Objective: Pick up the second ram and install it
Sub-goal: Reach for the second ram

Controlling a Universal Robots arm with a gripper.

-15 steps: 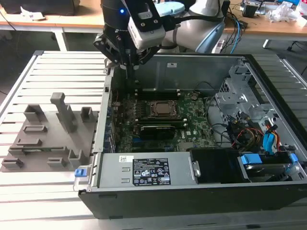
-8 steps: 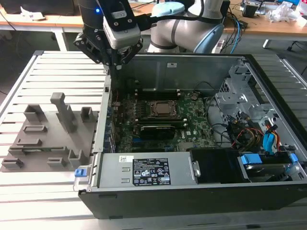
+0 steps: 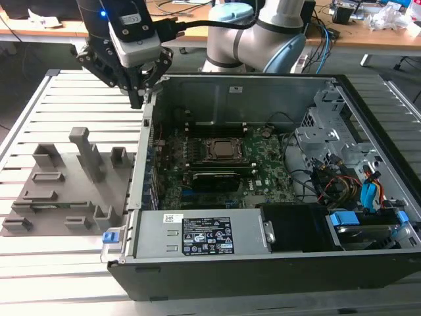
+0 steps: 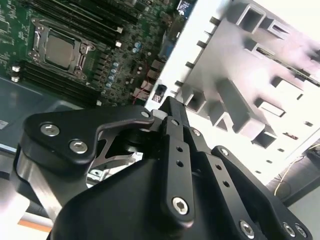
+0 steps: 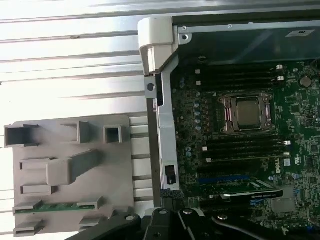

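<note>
Hovering gripper (image 3: 137, 97), second ram (image 5: 57, 206) in holder (image 5: 120, 165)

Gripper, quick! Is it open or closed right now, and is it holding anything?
Gripper: closed, holding nothing. The second ram lies in the grey holder, apart from it.

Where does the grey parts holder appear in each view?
Exterior view: grey parts holder on the slatted table, at the exterior view's left of the open case.
Second wrist view: holder outside the case wall, opposite the motherboard.
First wrist view: holder likewise on the slatted table, outside the case wall.
Shared landmark: the processor socket.
</note>
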